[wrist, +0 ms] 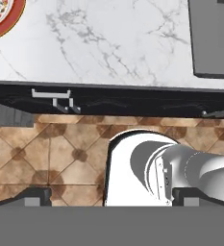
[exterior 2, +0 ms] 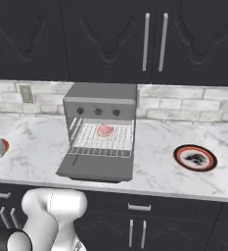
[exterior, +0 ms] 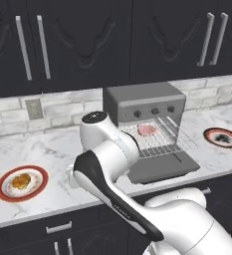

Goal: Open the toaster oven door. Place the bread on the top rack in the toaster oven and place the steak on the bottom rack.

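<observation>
My gripper (wrist: pixel 111 197) stands open, empty, above the counter edge. The toaster oven door (exterior: pixel 163 167) lies open; the steak (exterior: pixel 147 130) rests on a rack inside. The bread (exterior: pixel 21 182) sits on its plate (exterior: pixel 3 195).

We see a white marble counter (exterior: pixel 53 149) carrying the toaster oven (exterior: pixel 145 107). A red-rimmed plate (exterior: pixel 22 183) and a dark-centred plate (exterior: pixel 222 137) also rest on it.

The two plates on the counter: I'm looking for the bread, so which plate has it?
The red-rimmed plate left of the toaster oven holds the bread; the dark-centred plate on its right has no food.
</observation>
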You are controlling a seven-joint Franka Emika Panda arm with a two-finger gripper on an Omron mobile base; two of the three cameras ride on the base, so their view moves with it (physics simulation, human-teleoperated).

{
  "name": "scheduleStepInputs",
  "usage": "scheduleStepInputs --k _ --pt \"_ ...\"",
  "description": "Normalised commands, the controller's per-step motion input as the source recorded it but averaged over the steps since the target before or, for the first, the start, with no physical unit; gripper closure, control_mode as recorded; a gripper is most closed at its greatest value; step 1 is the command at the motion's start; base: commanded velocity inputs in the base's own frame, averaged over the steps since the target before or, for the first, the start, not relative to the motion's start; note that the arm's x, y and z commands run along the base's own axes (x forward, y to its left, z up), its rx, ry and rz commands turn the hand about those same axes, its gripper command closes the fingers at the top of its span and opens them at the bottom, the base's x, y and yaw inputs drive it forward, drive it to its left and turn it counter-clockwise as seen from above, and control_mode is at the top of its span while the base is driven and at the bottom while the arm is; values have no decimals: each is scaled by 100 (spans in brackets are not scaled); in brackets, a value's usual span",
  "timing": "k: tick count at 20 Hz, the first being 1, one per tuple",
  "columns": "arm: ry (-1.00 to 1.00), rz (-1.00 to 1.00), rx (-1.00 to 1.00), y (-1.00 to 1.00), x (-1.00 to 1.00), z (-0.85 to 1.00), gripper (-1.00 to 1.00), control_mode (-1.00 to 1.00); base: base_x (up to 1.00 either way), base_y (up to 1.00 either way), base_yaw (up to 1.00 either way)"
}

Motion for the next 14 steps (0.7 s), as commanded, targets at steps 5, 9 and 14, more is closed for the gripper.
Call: scheduleStepInputs --k 5,9,14 --pt "0 0 0 0 0 0 -100 100 12 58 0" --pt "0 0 0 0 0 0 -100 100 18 59 0" --pt "0 0 0 0 0 0 -100 100 26 50 1"
